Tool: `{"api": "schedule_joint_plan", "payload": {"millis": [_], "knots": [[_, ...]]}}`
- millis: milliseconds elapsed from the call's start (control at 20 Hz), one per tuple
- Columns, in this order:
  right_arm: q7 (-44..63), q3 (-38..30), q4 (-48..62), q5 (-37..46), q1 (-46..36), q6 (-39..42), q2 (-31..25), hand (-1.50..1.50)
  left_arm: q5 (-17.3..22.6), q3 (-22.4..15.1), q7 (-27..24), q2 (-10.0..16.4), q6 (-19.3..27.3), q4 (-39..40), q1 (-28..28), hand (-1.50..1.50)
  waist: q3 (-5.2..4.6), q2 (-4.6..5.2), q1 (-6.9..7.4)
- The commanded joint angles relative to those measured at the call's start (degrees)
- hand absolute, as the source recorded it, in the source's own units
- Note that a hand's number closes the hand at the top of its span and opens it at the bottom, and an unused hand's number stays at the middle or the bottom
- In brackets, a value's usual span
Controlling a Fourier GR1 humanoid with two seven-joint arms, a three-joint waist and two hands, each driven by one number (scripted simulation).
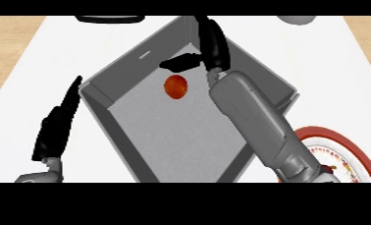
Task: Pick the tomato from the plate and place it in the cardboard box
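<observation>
Your inventory:
- White tabletop, with pale wood strips at both side edges.
- Large grey open cardboard box at centre, set cornerwise.
- Small round red tomato inside the box near its far corner, clear of the walls.
- Right hand over the box, fingers straight and holding nothing.
- Left hand beside the box's left wall, fingers straight, resting.
- Red-rimmed round plate at lower right.
- Dark rounded object and grey rounded object at the far edge.

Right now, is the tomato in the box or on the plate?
In the box: the tomato shows against its floor, within the walls.
</observation>
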Motion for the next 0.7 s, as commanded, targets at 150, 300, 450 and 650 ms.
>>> {"api": "schedule_joint_plan", "payload": {"millis": [150,300,450,650], "knots": [[-9.4,-13.2,-4.3,-10.2,3.4,0.6,-4.0,-1.5,-0.7,-1.2,2.4,-1.1,0.7,-4.6,2.9,0.0,0.04,-0.31,-0.94],[-7.3,-16.3,-5.9,-11.2,5.0,1.8,-8.3,-1.5,-0.2,-0.2,2.2,-1.0,0.7,-3.2,2.5,0.0,-0.01,-0.4,-1.46],[-7.6,-18.9,-11.2,-13.3,10.7,5.0,-14.0,-1.5,-1.9,-0.9,2.8,-1.7,2.2,-3.8,3.0,0.0,0.0,-0.63,-2.23],[-13.2,-25.4,-10.2,-19.2,14.2,11.8,-18.3,-1.5,0.3,2.0,-0.9,0.5,0.0,2.6,-1.3,0.0,-0.03,-0.27,-1.77]]}}
